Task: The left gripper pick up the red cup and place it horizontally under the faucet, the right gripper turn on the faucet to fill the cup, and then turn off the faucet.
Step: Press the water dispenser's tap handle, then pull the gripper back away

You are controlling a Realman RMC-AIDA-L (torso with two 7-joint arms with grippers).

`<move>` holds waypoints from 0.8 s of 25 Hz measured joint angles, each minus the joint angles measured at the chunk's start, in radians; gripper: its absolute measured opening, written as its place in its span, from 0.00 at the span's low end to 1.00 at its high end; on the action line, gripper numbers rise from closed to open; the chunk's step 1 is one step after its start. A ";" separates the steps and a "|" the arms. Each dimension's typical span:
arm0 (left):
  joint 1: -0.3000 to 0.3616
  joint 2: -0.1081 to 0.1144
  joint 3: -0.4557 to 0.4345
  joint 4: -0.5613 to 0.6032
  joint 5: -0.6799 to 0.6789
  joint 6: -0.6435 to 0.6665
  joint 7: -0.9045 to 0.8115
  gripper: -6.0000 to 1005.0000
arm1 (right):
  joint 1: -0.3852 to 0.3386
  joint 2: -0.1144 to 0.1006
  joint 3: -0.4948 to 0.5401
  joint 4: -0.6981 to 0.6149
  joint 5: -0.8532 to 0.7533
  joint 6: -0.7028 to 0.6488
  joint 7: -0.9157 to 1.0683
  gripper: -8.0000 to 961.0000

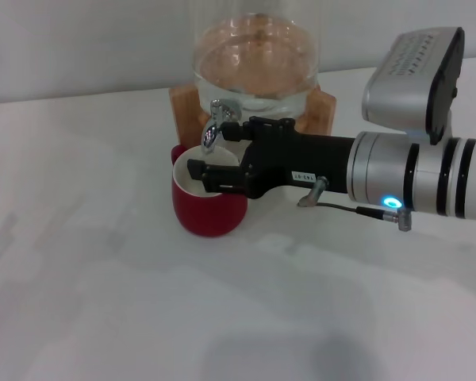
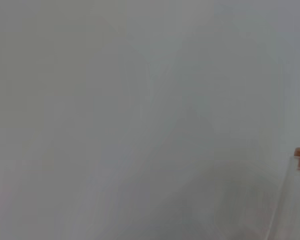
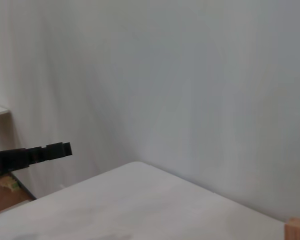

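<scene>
Seen from the head camera, the right gripper (image 1: 209,154) reaches in from the right side of the white table (image 1: 103,302), its black arm carrying a small white label and a silver wrist with a blue light. Its two black fingers are spread apart: the upper one sits beside the chrome faucet (image 1: 215,125), the lower one (image 1: 210,169) lies across the open mouth of the red cup (image 1: 208,205). Whether the upper finger touches the faucet lever I cannot tell. The cup stands upright directly below the faucet, just under the fingers, its small handle behind. Beyond the fingertips rises the glass jar (image 1: 254,67), holding water, on a wooden stand (image 1: 186,107).

The right wrist camera shows none of this; it sees a pale wall, a table edge, one black finger (image 3: 32,155) and a wooden corner (image 3: 297,230). The left wrist camera shows only blank pale surface with a sliver of the jar's edge (image 2: 290,200) and wooden lid. The left gripper appears in no view.

Ahead of and to the left of the fingers the table lies bare out to its far edge.
</scene>
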State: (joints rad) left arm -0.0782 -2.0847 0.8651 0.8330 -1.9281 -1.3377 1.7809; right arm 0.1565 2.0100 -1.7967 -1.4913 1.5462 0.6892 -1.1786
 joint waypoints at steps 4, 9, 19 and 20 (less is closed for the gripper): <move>0.003 0.000 0.000 0.000 0.000 0.000 0.000 0.70 | -0.010 0.000 0.010 -0.005 0.000 -0.002 0.001 0.81; 0.011 0.002 -0.001 0.000 0.003 0.000 0.002 0.70 | -0.062 -0.003 0.071 -0.043 0.000 0.027 0.000 0.81; 0.064 -0.002 0.002 0.161 0.091 -0.028 -0.017 0.70 | -0.164 0.002 0.141 -0.100 -0.001 0.079 -0.012 0.81; 0.073 -0.002 0.007 0.180 0.094 -0.040 -0.021 0.70 | -0.164 0.002 0.141 -0.096 -0.001 0.079 -0.012 0.81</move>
State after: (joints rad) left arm -0.0048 -2.0866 0.8718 1.0134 -1.8338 -1.3775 1.7599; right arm -0.0076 2.0122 -1.6553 -1.5872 1.5451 0.7685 -1.1906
